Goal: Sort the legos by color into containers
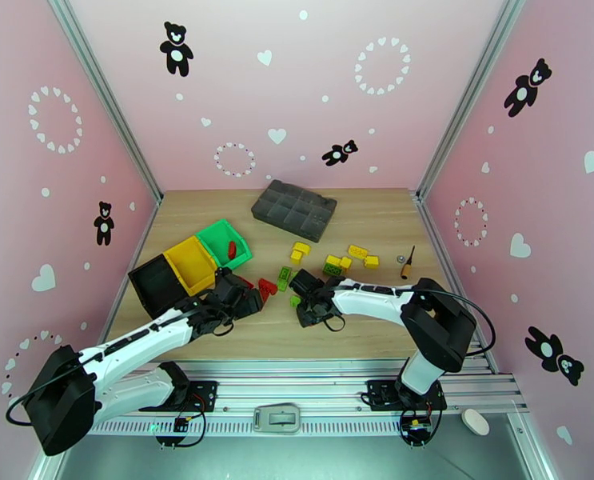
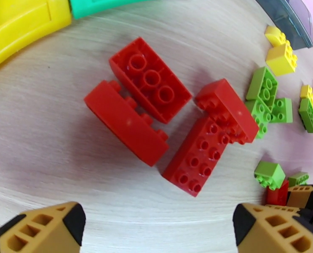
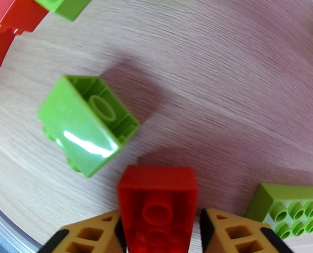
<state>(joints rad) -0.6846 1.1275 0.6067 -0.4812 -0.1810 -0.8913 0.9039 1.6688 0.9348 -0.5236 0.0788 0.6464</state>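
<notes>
Several red legos (image 2: pixel 150 79) lie in a cluster on the wood just ahead of my left gripper (image 2: pixel 156 222), which is open with nothing between its fingers (image 2: pixel 42 230). From above, that left gripper (image 1: pixel 253 298) sits beside the red cluster (image 1: pixel 266 286). My right gripper (image 3: pixel 158 237) is shut on a red lego (image 3: pixel 157 205), low over the table; from above it is at the table's middle (image 1: pixel 306 310). A light green lego (image 3: pixel 86 123) lies tipped on its side just ahead of it. The green bin (image 1: pixel 225 243) holds one red lego (image 1: pixel 231 250). The yellow bin (image 1: pixel 189 264) and black bin (image 1: pixel 157 283) stand beside it.
Yellow legos (image 1: pixel 358 252) and green legos (image 1: pixel 284 275) are scattered at centre right. A dark grey compartment tray (image 1: pixel 294 210) lies at the back. A small screwdriver (image 1: pixel 408 263) rests at the right. Both grippers are close together near the table's middle.
</notes>
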